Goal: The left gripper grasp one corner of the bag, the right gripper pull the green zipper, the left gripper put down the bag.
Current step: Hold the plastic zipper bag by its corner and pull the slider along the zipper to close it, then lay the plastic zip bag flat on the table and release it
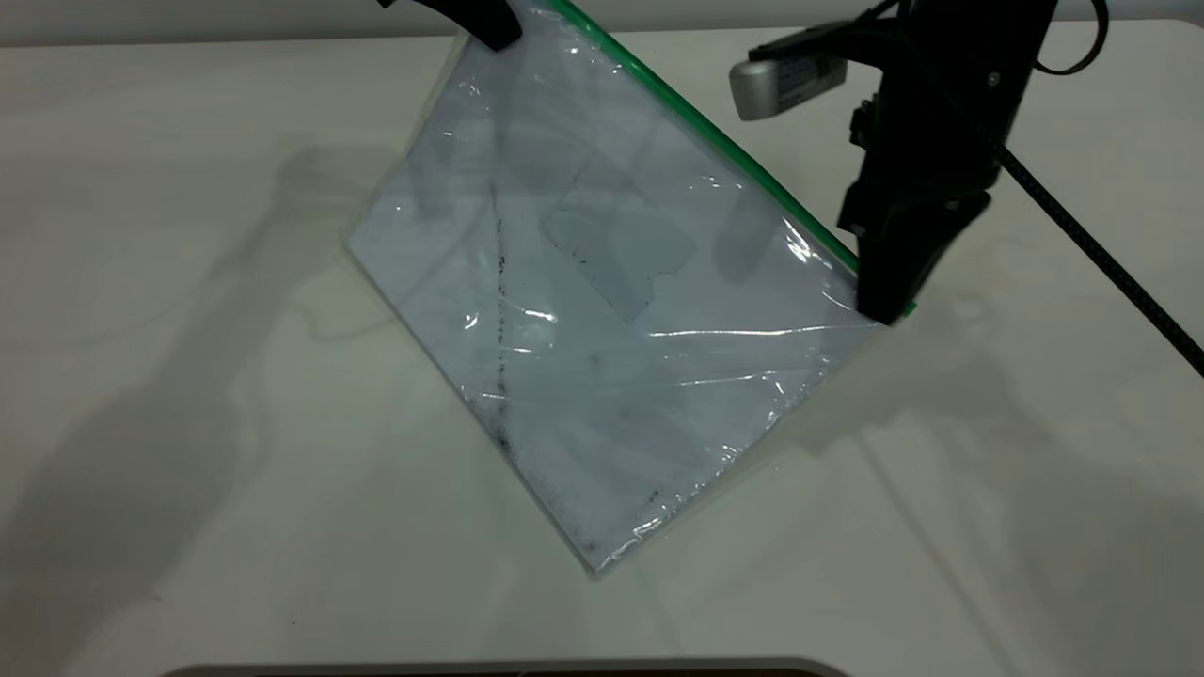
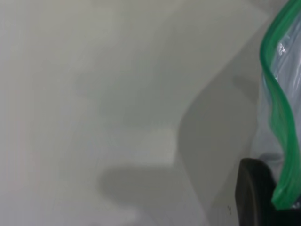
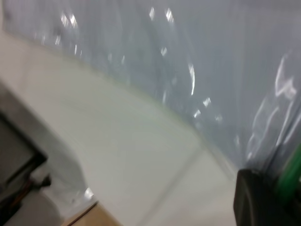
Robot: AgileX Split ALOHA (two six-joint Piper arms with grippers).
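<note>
The bag [image 1: 602, 310], a clear pouch with a white sheet and a dark smudge line, hangs tilted above the white table. Its green zipper [image 1: 715, 136] runs along the upper right edge. My left gripper [image 1: 484, 21] is shut on the corner of the bag at the top, where the green strip ends. That strip shows in the left wrist view [image 2: 282, 122], beside one black finger [image 2: 254, 193]. My right gripper [image 1: 889, 301] is shut on the green zipper's lower end, where a bit of green shows. In the right wrist view the green zipper [image 3: 291, 176] sits beside a black finger [image 3: 256, 197].
The white table [image 1: 188, 423] spreads all round under the bag. A dark rounded edge [image 1: 508, 669] shows at the near side. The right arm's braided cable [image 1: 1101, 254] runs down to the right.
</note>
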